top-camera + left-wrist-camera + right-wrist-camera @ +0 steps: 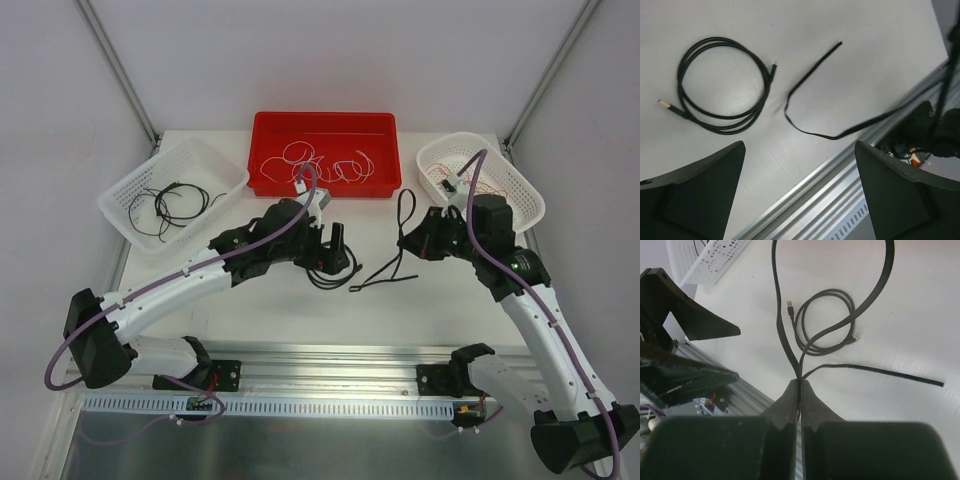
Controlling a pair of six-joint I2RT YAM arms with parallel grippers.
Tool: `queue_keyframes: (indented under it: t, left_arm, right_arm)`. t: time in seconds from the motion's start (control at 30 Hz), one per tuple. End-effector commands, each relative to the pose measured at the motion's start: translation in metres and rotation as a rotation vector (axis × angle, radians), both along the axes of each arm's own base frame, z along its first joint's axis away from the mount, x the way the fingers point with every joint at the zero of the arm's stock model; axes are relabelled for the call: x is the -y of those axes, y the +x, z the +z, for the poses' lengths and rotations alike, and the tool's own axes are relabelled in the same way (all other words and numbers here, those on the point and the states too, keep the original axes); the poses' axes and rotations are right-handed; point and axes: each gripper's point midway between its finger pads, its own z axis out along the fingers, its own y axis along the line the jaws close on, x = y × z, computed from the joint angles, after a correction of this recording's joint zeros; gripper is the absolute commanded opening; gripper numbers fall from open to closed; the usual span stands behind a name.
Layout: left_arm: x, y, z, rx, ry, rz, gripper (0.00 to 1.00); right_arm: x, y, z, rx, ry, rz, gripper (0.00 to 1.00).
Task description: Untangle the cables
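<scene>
- The flat cable, black, is clamped between the closed fingers of the right end effector, right of centre in the top view. Its loop rises past the grip and one tail lies on the bench.
- The coiled cable, also black, lies mid-bench, near that tail but apart from it.
- The left end effector hovers by the coil, fingers wide apart, holding nothing.
- Thin white cables lie in the red bin at top centre.
- Black cables sit in the left basket; the right basket stands behind the right arm.
</scene>
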Motion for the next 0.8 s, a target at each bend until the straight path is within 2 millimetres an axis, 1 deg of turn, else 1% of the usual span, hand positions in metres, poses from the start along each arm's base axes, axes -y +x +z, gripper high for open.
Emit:
queue_keyframes:
  t: [0.0,0.03,0.07,0.1,0.23,0.3,0.43,0.63,0.77]
  left_arm:
    - [0.032,-0.022,0.042,0.075,-0.137,-0.146,0.92]
    - [0.037,-0.027,0.045,0.077,-0.154,-0.164,0.92]
    - [0.045,-0.031,0.051,0.093,-0.184,-0.188,0.91]
    - [0.05,-0.036,0.052,0.092,-0.198,-0.213,0.89]
    - [0.07,-0.048,0.057,0.117,-0.233,-0.286,0.86]
    - [0.076,-0.051,0.055,0.119,-0.232,-0.311,0.85]
    - [0.09,-0.052,0.051,0.123,-0.215,-0.347,0.8]
    - [0.1,-0.05,0.041,0.108,-0.192,-0.352,0.73]
    - [0.106,-0.054,0.041,0.106,-0.194,-0.372,0.62]
  right_arm:
    - [-0.021,0.002,0.019,0.056,0.132,0.019,0.01]
    - [-0.025,0.003,0.017,0.062,0.131,0.019,0.01]
    - [-0.027,0.002,0.014,0.054,0.131,0.02,0.01]
    - [-0.028,0.002,0.009,0.039,0.132,0.017,0.01]
    - [-0.038,-0.002,0.008,0.036,0.141,0.025,0.01]
    - [-0.041,-0.003,0.007,0.034,0.142,0.029,0.01]
    - [-0.045,-0.006,0.006,0.023,0.15,0.035,0.01]
    - [-0.05,-0.009,0.006,0.021,0.155,0.049,0.01]
    - [-0.053,-0.009,0.006,0.019,0.152,0.062,0.01]
